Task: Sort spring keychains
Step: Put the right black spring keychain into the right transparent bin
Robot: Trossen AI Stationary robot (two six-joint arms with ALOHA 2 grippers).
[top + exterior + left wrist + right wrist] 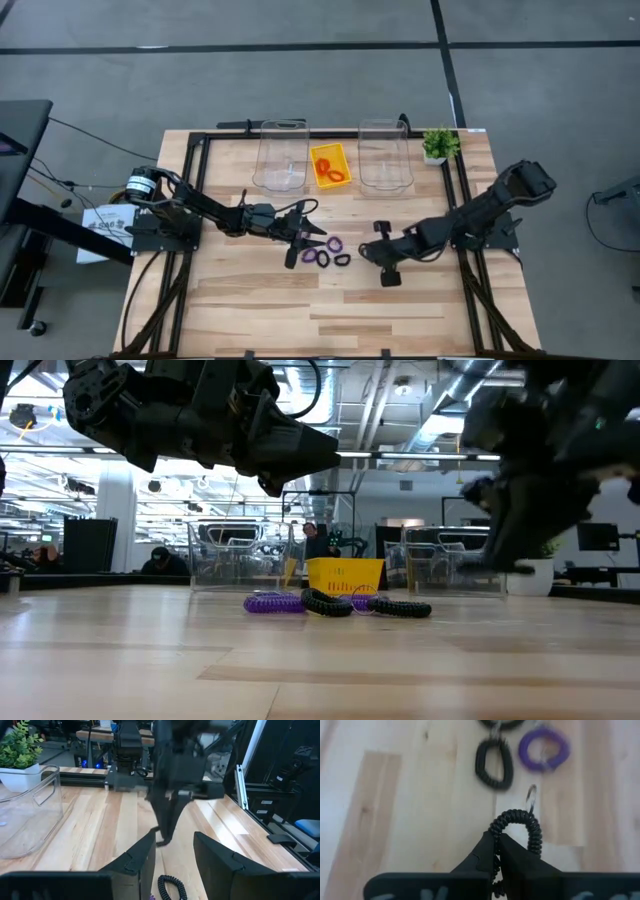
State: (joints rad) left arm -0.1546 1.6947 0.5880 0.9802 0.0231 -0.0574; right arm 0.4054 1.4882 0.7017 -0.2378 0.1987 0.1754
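Note:
Purple spring keychains (334, 243) and black ones (342, 260) lie flat on the wood mid-table; in the low view a purple coil (275, 603) and black coils (327, 603) show. More orange-red ones lie in the yellow tray (322, 152). My left gripper (310, 238) hovers open just left of the cluster, a black coil (170, 887) below its fingers (175, 855). My right gripper (497, 845), just right of the cluster (368, 252), is shut on a black keychain (517, 827). My right gripper pinches the black keychain between its two fingers on one side of the coiled loop (496, 832). The rest of the loop and its small metal ring (532, 795) stick out beyond the fingertips. Whether it still rests on the table, I cannot tell.
Two clear plastic bins (281, 155) (385, 155) stand at the far side with the yellow tray between them. A small potted plant (437, 145) sits at the far right corner. Bare wood spreads toward the near edge. People sit in the room beyond (160, 560).

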